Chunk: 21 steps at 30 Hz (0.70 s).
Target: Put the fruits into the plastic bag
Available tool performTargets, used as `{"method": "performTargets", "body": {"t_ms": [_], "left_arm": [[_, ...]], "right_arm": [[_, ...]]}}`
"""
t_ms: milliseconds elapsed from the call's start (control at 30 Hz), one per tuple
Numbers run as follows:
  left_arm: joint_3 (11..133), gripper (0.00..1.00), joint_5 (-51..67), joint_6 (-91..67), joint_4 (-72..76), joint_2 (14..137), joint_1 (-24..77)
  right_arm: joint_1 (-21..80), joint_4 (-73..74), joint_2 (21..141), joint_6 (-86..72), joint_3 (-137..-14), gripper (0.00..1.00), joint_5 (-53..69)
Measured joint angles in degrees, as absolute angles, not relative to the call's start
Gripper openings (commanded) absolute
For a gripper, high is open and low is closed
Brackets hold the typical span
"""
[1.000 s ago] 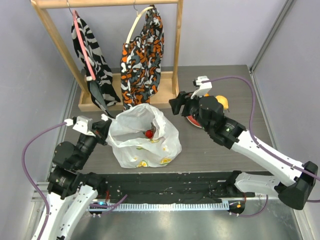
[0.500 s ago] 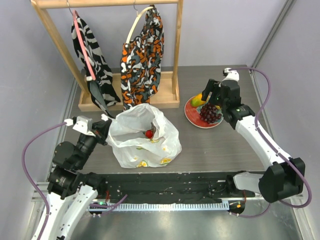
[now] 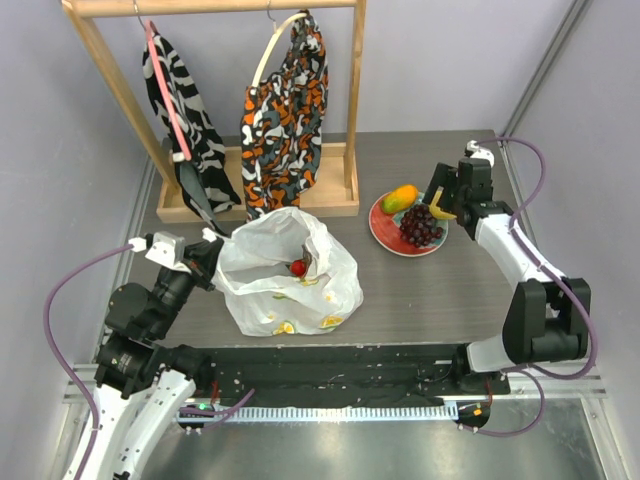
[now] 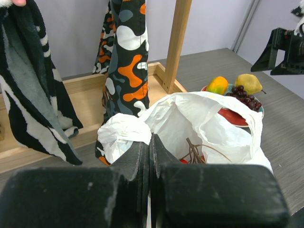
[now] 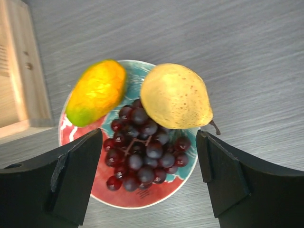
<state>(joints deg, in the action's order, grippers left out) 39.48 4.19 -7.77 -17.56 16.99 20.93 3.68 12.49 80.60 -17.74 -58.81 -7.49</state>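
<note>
Now the right gripper (image 5: 148, 147) hangs over the round red plate (image 5: 118, 202), jaws wide and empty above the dark purple grape bunch (image 5: 142, 159), orange-green mango (image 5: 95, 92) and yellow pear (image 5: 175, 97); left gripper (image 4: 149, 142) clenched on the rim of the crinkly white plastic bag (image 3: 285, 300), red berries (image 3: 298, 267) half-hidden inside

The crumpled white citrus-printed bag (image 3: 250, 272) is sitting open by the table's (image 3: 450, 290) near edge, holding red berries (image 3: 298, 267), while mango (image 3: 400, 197), grapes (image 3: 421, 226) and yellow fruit (image 5: 175, 96) are lying touching toward its right edge.
</note>
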Motion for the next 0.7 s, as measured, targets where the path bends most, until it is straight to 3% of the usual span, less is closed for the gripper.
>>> {"method": "performTargets", "body": {"t_ms": [700], "left_arm": [[39.5, 0.00, 4.2, -8.3, -17.6, 17.0, 20.9]], "right_arm": [[0.9, 11.4, 90.6, -16.2, -62.6, 0.91, -6.6]]}}
